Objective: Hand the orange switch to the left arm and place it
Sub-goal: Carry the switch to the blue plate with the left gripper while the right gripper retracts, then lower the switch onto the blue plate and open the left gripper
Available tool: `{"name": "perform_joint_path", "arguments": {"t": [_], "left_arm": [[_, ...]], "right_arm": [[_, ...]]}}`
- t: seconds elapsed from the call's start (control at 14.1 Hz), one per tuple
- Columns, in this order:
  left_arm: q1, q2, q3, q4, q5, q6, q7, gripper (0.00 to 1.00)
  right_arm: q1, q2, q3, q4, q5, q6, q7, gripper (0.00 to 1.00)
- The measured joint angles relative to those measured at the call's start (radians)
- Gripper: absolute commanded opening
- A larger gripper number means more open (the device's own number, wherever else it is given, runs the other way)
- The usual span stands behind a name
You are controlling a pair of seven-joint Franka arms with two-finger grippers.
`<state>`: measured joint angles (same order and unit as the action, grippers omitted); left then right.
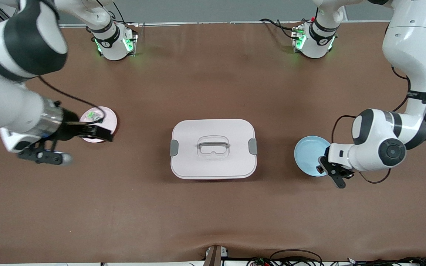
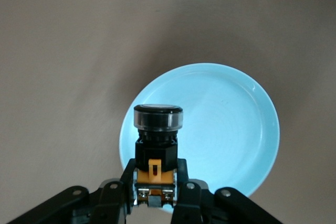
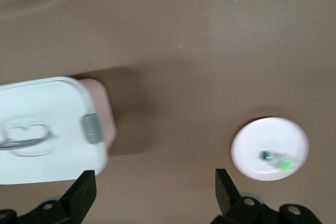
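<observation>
gripping the orange switch (image 2: 157, 145) between pressed-together fingers, the left gripper (image 1: 332, 170) hangs over the edge of the light blue plate (image 1: 308, 155) at the right of the front view. one white box (image 1: 213, 148) sits at frame centre, lid on, with two grey clips. two plates are present; the second, a pink plate (image 1: 107, 117) at the left of the frame, carries one green switch (image 1: 94, 115). the right gripper (image 1: 52, 152) hovers with fingers spread wide and empty, just below the pink plate in the frame. two arm bases stand along the top edge.
</observation>
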<state>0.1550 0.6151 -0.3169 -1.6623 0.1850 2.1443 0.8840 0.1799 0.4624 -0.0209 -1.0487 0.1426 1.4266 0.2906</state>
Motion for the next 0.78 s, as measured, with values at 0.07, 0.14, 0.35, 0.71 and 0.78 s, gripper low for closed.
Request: {"name": "perform_joint_path", "arguments": {"t": [0.07, 0.14, 0.35, 0.71, 0.78], "left_arm": [[0.001, 0.0, 0.0, -0.031, 0.0, 0.037, 0.044, 0.0], [0.003, 0.0, 0.0, -0.055, 0.0, 0.06, 0.09, 0.0], [0.004, 0.0, 0.0, -0.08, 0.001, 0.074, 0.224, 0.0], [0.011, -0.003, 0.0, -0.107, 0.002, 0.076, 0.415, 0.0], [0.012, -0.004, 0.0, -0.118, 0.002, 0.085, 0.422, 0.0]], "right_arm": [[-0.029, -0.003, 0.0, 0.0, -0.031, -0.012, -0.058, 1.0], [-0.058, -0.006, -0.001, 0.0, -0.049, -0.02, -0.098, 1.0], [-0.155, -0.012, -0.001, 0.0, -0.077, -0.036, -0.197, 1.0], [-0.27, -0.023, -0.001, 0.0, -0.135, -0.044, -0.344, 1.0], [-0.272, -0.028, -0.001, 0.0, -0.143, -0.046, -0.347, 1.0]]}}
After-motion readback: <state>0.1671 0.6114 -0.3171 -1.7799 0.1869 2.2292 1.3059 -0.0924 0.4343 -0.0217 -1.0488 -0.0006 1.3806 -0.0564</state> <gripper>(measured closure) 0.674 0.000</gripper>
